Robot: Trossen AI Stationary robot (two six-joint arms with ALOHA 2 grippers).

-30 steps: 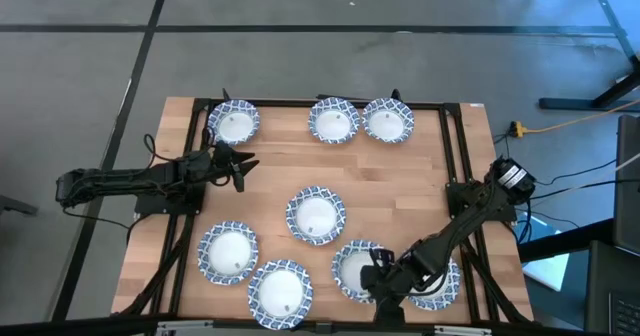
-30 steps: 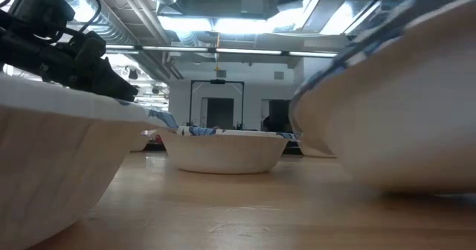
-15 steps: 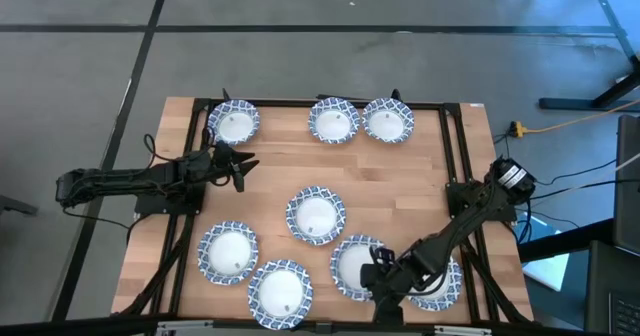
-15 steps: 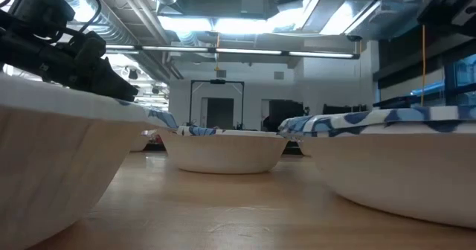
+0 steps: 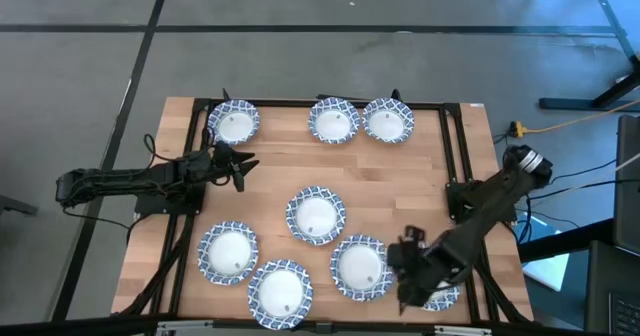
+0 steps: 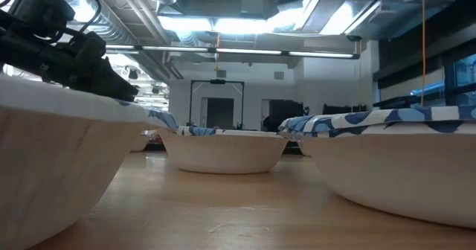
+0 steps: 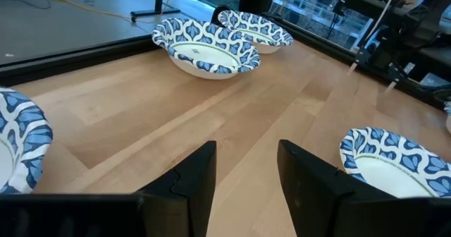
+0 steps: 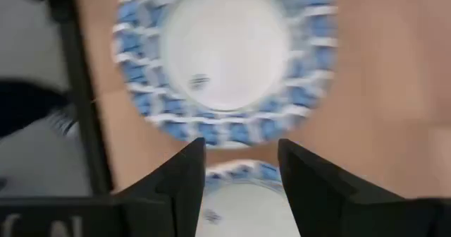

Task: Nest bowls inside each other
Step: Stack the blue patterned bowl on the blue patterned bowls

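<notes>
Several blue-and-white rimmed bowls stand apart on the wooden table, each on its own base: three along the far edge (image 5: 333, 121), one in the middle (image 5: 317, 215), and others along the near edge (image 5: 229, 253). My right gripper (image 5: 408, 266) hangs open above the gap between the two near-right bowls (image 5: 360, 267) (image 5: 440, 298). Its wrist view looks down on one bowl (image 8: 225, 53) and on another's rim (image 8: 236, 195). My left gripper (image 5: 240, 166) hovers open over bare wood at the table's left, with nothing between its fingers (image 7: 204, 173).
A black metal frame (image 5: 465, 176) runs round the tabletop, and its rail shows in the right wrist view (image 8: 77, 89). Bare wood lies between the far row and the middle bowl (image 5: 400, 186). In the low view bowls stand close at the left (image 6: 52, 161) and right (image 6: 394, 161).
My right gripper has let go of the near-right bowl's rim and drawn up and toward the table's right edge. That bowl, tipped up a second ago, has dropped back flat on its base.
</notes>
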